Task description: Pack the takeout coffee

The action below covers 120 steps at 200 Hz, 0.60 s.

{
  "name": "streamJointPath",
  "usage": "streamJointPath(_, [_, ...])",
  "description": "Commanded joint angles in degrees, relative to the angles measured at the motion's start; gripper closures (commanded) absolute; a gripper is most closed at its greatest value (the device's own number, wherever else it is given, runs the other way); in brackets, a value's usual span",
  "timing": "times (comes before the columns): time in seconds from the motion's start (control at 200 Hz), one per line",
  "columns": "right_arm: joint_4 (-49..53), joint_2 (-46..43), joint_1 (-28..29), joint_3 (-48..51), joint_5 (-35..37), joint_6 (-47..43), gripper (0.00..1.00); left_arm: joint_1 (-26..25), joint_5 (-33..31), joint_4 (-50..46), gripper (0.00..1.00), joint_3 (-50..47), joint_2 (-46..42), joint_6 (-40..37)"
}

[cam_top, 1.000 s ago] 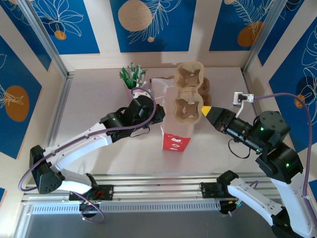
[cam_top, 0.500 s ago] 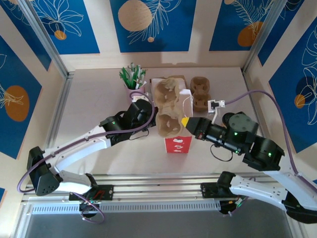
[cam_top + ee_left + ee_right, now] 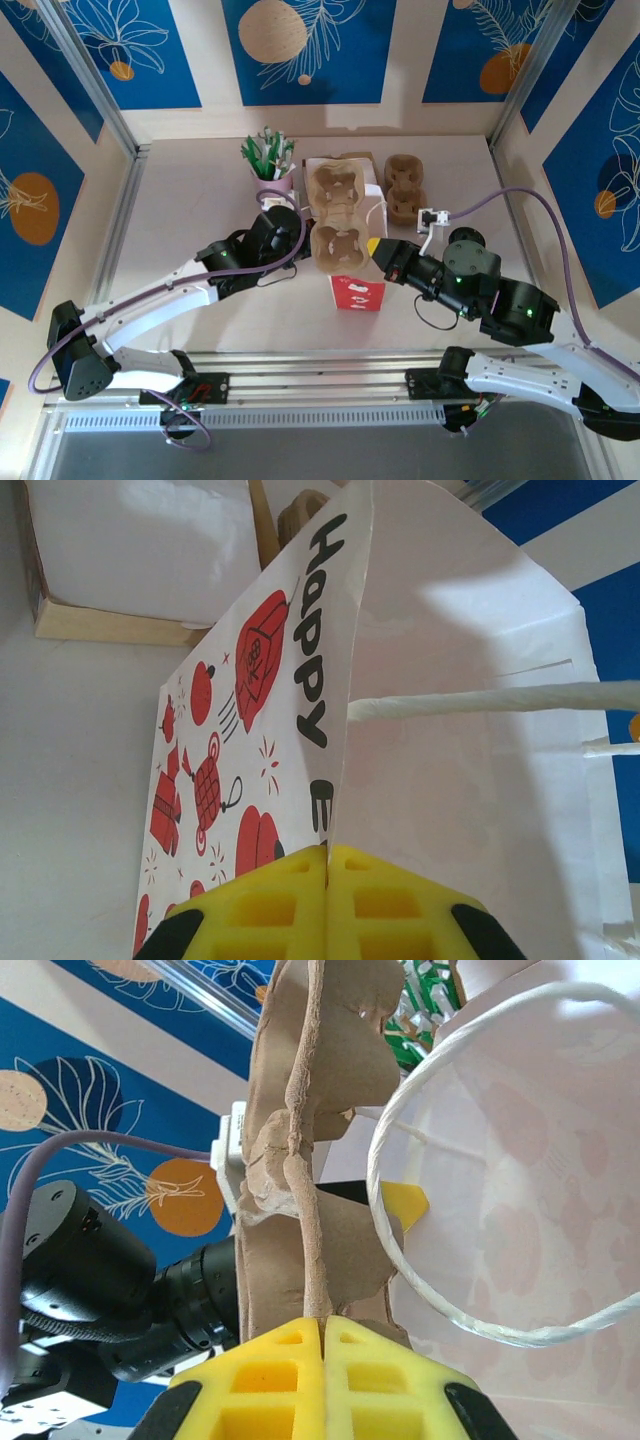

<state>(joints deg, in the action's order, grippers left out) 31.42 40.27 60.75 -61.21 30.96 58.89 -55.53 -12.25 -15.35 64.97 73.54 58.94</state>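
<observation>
A white paper bag (image 3: 358, 292) with red prints stands at the table's middle. My left gripper (image 3: 306, 234) is shut on the bag's left top edge (image 3: 345, 730); the yellow pads meet at the left gripper (image 3: 328, 852) on the paper. My right gripper (image 3: 374, 246) is shut on the rim of a brown moulded-pulp cup carrier (image 3: 337, 212), which is held over the bag's mouth. In the right wrist view the carrier (image 3: 305, 1110) rises edge-on from the right gripper (image 3: 323, 1322), beside the bag's twine handle (image 3: 400, 1260). The kraft coffee cup and its black lid are out of view.
A second pulp carrier (image 3: 405, 188) lies at the back right. A pink cup of green-and-white sticks (image 3: 270, 162) stands just behind my left gripper. The back wall and side rails bound the table. A twine handle (image 3: 480, 700) crosses the bag's inner side.
My right arm swung left and down, lowering the carrier it already held over the bag's mouth. The left gripper kept its hold on the bag's edge.
</observation>
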Motion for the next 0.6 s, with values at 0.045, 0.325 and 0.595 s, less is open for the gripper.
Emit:
streamJointPath(0.045, [0.4, -2.6, 0.3, 1.1, 5.1, 0.8, 1.00, -0.4, 0.7, 1.2, 1.00, -0.7, -1.5, 1.2])
streamJointPath(0.325, [0.4, -3.3, 0.3, 1.3, 3.9, 0.4, 1.00, 0.2, 0.7, 0.9, 1.00, -0.6, -1.4, 1.5])
streamJointPath(0.595, [-0.4, -2.9, 0.2, 2.9, 3.3, 1.0, 1.00, 0.2, 2.0, 1.9, 0.90, -0.7, -1.3, 2.2])
